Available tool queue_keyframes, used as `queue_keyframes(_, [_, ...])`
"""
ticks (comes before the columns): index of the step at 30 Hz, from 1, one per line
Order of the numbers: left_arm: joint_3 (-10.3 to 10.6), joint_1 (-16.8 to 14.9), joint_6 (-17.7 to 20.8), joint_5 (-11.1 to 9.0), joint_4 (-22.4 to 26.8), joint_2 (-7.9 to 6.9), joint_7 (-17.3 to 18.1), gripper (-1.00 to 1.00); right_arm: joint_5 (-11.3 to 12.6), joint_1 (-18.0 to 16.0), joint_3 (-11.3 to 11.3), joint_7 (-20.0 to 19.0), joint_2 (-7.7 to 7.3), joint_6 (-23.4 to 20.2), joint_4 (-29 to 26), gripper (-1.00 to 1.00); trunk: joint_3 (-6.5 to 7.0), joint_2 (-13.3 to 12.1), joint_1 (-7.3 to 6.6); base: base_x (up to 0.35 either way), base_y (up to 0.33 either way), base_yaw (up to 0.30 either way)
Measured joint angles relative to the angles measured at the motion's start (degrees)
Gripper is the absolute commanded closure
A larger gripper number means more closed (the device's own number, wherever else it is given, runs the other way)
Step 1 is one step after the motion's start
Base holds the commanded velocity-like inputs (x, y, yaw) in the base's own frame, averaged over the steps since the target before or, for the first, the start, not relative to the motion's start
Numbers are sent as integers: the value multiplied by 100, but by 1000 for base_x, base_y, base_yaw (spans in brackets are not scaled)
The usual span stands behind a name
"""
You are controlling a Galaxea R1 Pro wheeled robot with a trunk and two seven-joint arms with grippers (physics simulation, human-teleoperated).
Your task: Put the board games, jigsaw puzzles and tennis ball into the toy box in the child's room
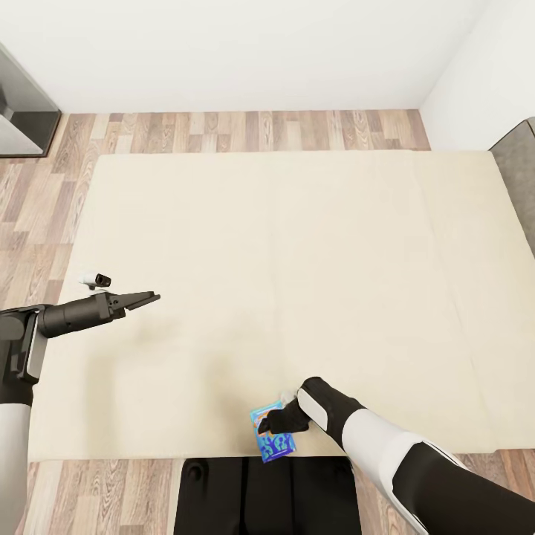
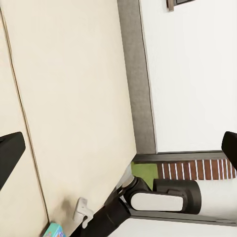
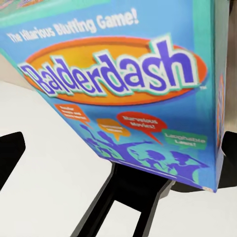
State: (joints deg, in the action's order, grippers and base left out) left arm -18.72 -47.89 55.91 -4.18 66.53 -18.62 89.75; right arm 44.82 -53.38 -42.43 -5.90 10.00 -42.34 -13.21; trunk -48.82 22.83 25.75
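Here my right gripper is down at the blue game, on the bed's near edge. My wrist view shows the box cover right ahead of the jaws, its long axis slanted across them; if they grasp it I cannot tell. My left gripper hangs released, far off; its view catches only the box corner.
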Motion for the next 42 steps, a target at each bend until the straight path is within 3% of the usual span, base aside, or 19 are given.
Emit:
queue_keyframes(22, [0,0,0,0,0,7,0,-100,37,132,9,-46,0,363,42,-100,0,0,0,0,0,0])
queue_keyframes(32, [0,0,0,0,0,5,0,-100,576,139,4,-57,0,474,25,-100,0,0,0,0,0,0])
queue_keyframes(42, [0,0,0,0,0,1,0,-100,651,139,3,-76,0,484,-8,-100,0,0,0,0,0,0])
